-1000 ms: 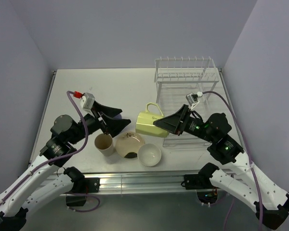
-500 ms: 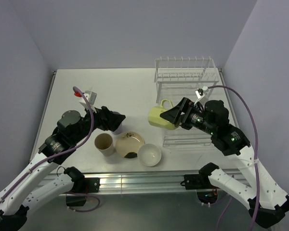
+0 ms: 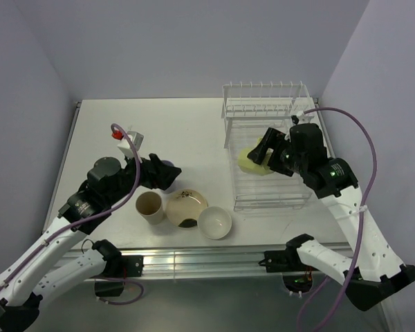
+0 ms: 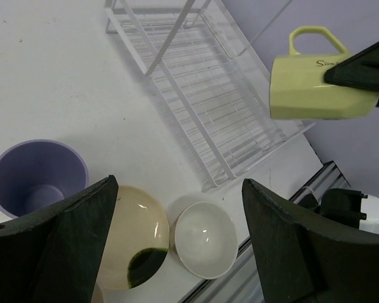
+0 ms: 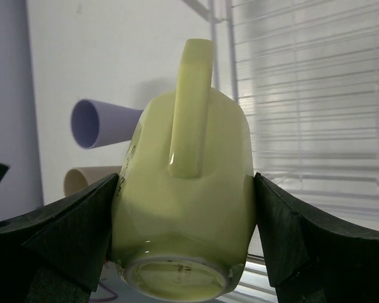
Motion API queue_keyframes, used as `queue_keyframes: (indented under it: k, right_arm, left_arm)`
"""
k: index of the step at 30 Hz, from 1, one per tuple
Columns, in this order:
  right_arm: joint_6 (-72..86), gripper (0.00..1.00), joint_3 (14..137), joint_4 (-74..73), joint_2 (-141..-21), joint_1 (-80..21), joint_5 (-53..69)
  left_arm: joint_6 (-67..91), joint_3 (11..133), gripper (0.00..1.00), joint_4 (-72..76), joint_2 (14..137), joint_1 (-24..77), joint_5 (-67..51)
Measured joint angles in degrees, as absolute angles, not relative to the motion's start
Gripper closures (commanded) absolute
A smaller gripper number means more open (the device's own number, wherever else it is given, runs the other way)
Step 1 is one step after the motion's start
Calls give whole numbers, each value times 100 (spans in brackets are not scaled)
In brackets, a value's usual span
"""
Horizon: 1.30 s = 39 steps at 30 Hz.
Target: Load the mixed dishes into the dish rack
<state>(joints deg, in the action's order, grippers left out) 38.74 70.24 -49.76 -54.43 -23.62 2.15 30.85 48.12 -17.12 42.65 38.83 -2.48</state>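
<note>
Right tool clamps mug on its side, base towards the wrist, rack grid beneath, likely for lowering in. Left tool wide, empty; lavender tumbler, plate and bowl on bench below it.

The worktop is a matte white rectangle. Plain pale lavender-grey walls close it in on three sides. The back wall stands well beyond both pincers, the left wall outward of the left pincer, and the right wall near the outer side of the right pincer. Behind both pincers an aluminium rail runs along the worktop's near edge, with dim grey floor below it. The light is soft and even, and shadows are faint.
</note>
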Motion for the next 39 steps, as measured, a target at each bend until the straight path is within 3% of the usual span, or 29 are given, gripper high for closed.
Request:
queue_keyframes:
  k: [13, 39]
  right_arm:
    - [3573, 100, 6858, -5050, -6132, -1594, 405]
    - [3699, 100, 6490, -4178, -7848, -1570, 167]
  left_arm:
    - [3129, 4659, 14, -1682, 4071, 3883, -523]
    - [3284, 4421, 15, -1649, 4071, 3883, -923]
